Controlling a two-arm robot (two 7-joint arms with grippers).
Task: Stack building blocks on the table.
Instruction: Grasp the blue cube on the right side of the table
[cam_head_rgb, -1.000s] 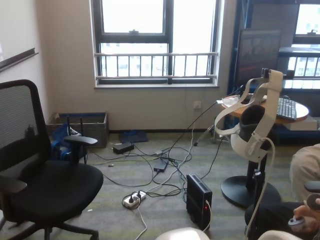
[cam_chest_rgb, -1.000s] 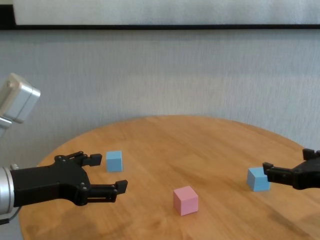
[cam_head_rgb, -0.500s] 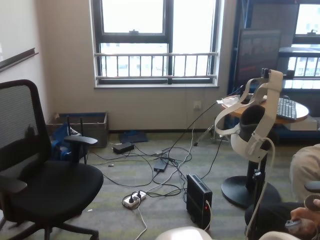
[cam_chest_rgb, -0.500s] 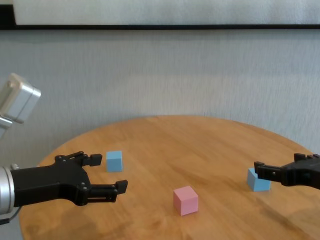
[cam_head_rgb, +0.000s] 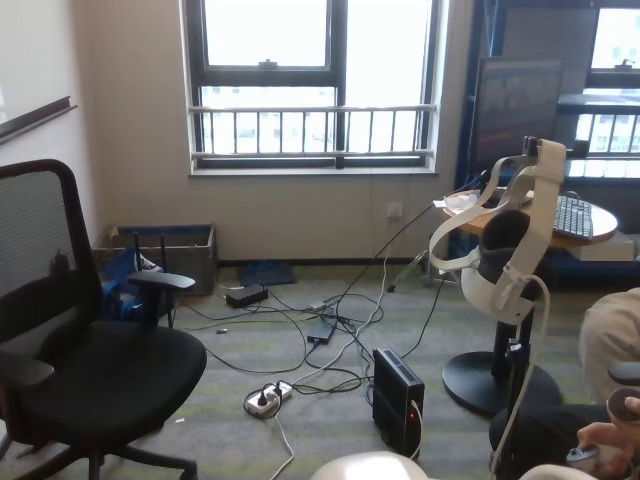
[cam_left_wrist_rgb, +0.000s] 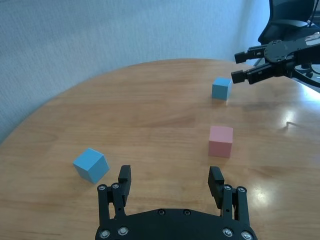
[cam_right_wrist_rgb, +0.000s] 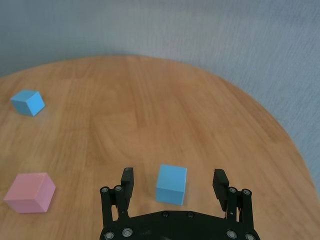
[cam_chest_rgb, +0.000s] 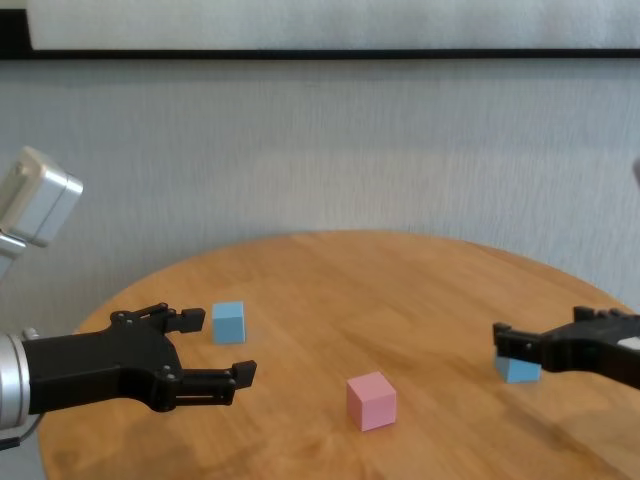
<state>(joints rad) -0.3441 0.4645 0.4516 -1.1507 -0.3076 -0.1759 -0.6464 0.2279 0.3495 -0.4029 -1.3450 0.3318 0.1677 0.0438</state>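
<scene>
- At lower right of the chest view, our right gripper (cam_chest_rgb: 515, 340) has its jaws spread wide above and just short of a light blue cube (cam_right_wrist_rgb: 172, 184) (nothing clamped).
- Lower left: left gripper (cam_chest_rgb: 215, 350) wide open, empty, beside the second blue cube (cam_chest_rgb: 228, 322).
- Pink cube (cam_chest_rgb: 371, 400) sits lower centre on the table (cam_chest_rgb: 400, 290), apart from both.

Matte black left gripper (cam_chest_rgb: 205, 350), silver forearm, black right gripper (cam_chest_rgb: 520, 345), round screws
</scene>
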